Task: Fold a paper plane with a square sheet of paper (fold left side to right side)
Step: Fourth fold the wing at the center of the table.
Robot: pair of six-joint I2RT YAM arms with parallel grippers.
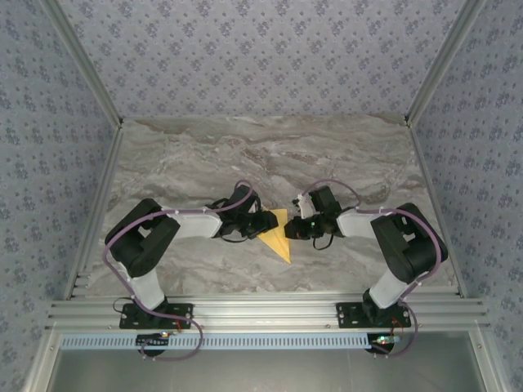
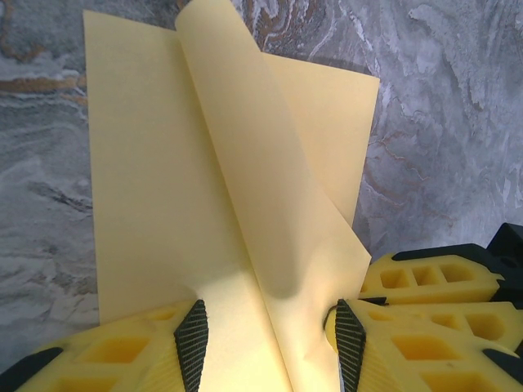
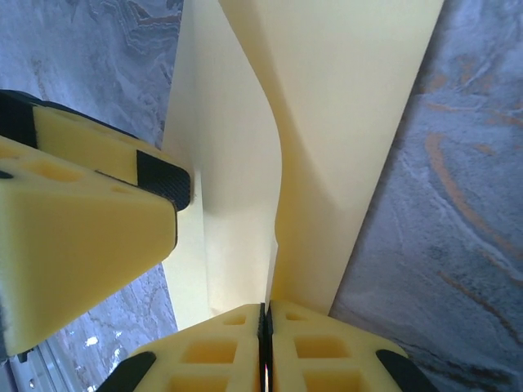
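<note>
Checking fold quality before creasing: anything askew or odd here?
The thin yellow-orange paper sheet isn't flat: one flap stands up, curled and uncreased, its edge pinched in the shut right gripper. The open left gripper straddles the sheet. No tears visible.

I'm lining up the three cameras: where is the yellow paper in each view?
Top external: yellow paper, a small triangle at picture centre.
Left wrist: yellow paper spans the middle, one flap curling up.
Right wrist: yellow paper runs top to bottom, centre.
Shared landmark: the grey marble table.
</note>
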